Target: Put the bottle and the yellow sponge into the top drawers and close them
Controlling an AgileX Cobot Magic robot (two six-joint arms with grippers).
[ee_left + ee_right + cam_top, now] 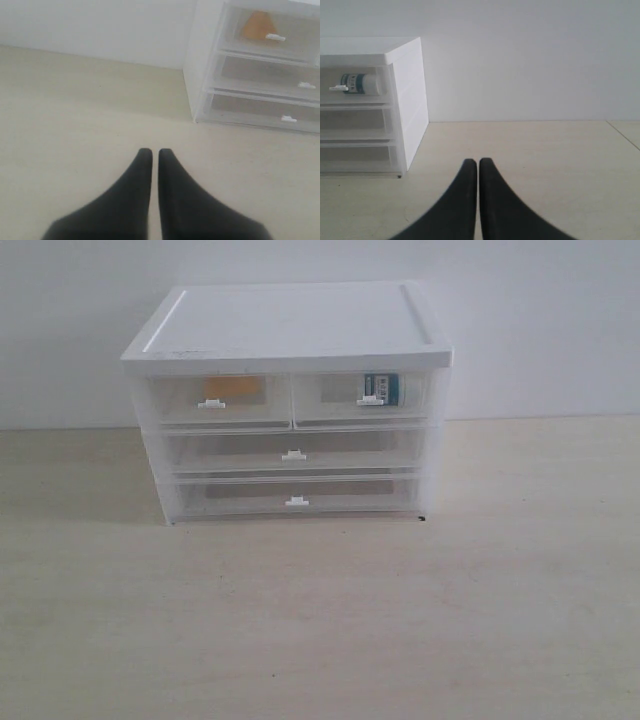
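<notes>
The yellow sponge lies inside the left top drawer, which is pushed in flush; it also shows as an orange wedge, the sponge, in the left wrist view. The bottle lies inside the right top drawer, also pushed in; the bottle lies on its side in the right wrist view. My left gripper is shut and empty, well above the table, away from the cabinet's left side. My right gripper is shut and empty, off the cabinet's right side. Neither gripper shows in the exterior view.
The white-topped translucent cabinet stands at the back of the pale wooden table, against a white wall. Two full-width drawers below the top pair are shut. A table edge shows at far right in the right wrist view.
</notes>
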